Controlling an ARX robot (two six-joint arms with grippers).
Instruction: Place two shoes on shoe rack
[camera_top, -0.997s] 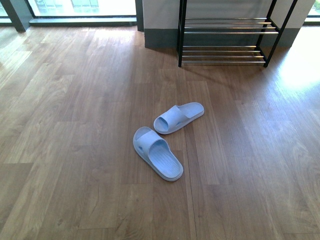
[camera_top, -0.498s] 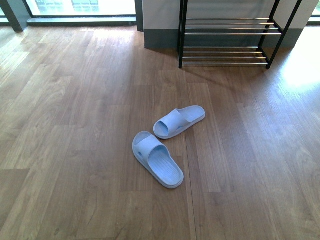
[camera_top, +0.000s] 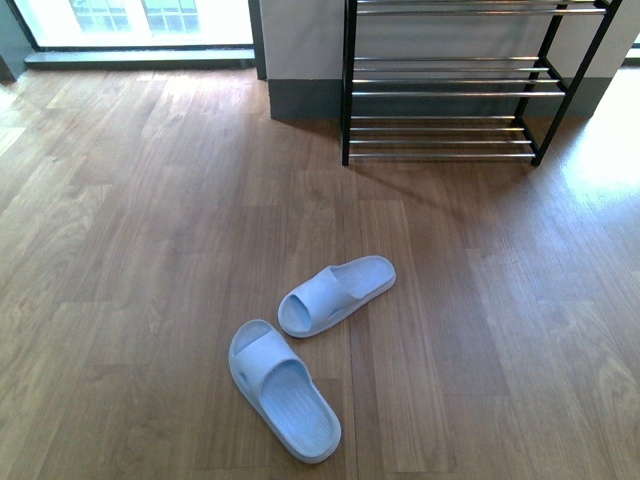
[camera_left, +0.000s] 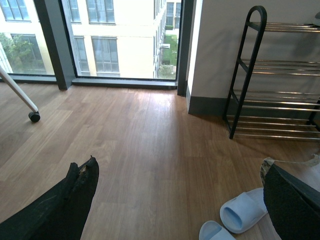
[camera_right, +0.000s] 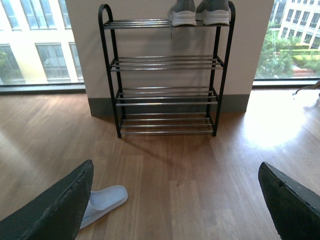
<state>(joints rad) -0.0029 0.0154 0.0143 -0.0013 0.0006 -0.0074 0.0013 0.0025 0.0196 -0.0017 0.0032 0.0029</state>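
Left end effector (camera_left: 177, 167): fingers wide apart, holding nothing. Near slide sandal (camera_top: 285, 390) and far slide sandal (camera_top: 336, 294) lie on the wood floor (camera_top: 150, 250), toes just beside each other, well apart from the shoe rack (camera_top: 445, 92). Grey sneakers (camera_right: 197, 11) sit on its top tier. Right end effector (camera_right: 176, 169): fingers likewise apart.

Bright window daylight, floor glare

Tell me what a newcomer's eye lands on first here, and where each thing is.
Two pale blue slide sandals lie loose on the wooden floor in the middle of the front view, angled apart with their toe ends near each other. Beyond them, against the wall, stands the black and chrome shoe rack. The right wrist view shows grey sneakers on its top shelf.
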